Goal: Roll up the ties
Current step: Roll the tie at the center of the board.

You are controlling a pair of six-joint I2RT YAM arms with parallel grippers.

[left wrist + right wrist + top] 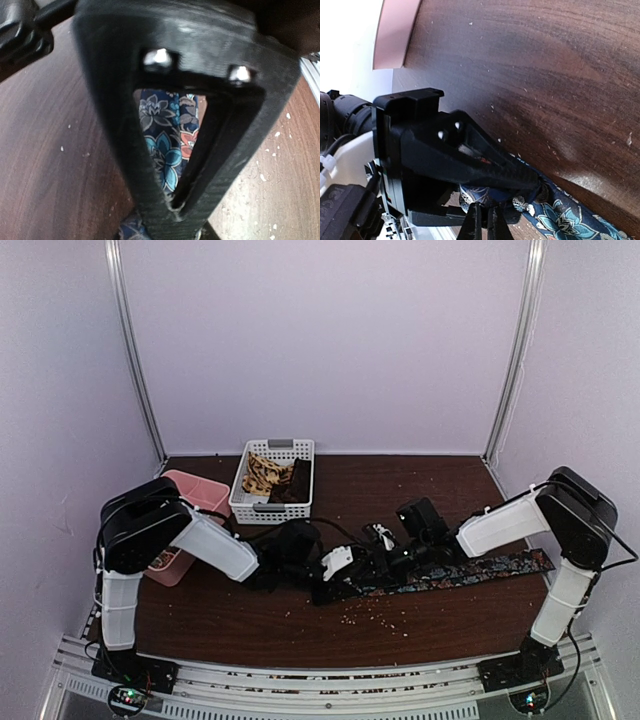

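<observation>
The two arms look like twins. The left arm (215, 545) and the right arm (500, 525) both wear smooth white shells on their long links, with bulky, rounded black housings (145, 525) at the joints. Thin black cables (345, 528) loop loosely between the segments. Each arm has a black base plate (135, 672) at the near edge, and a small board (125, 698) with green and red lights glows just in front of it. Up close, a gripper finger (125, 150) is a matte black triangular frame, ribbed in fine layers, with two bright silver screws (159, 57) across its wide end. What looks like a white zip tie (325, 164) sits by one wrist.
</observation>
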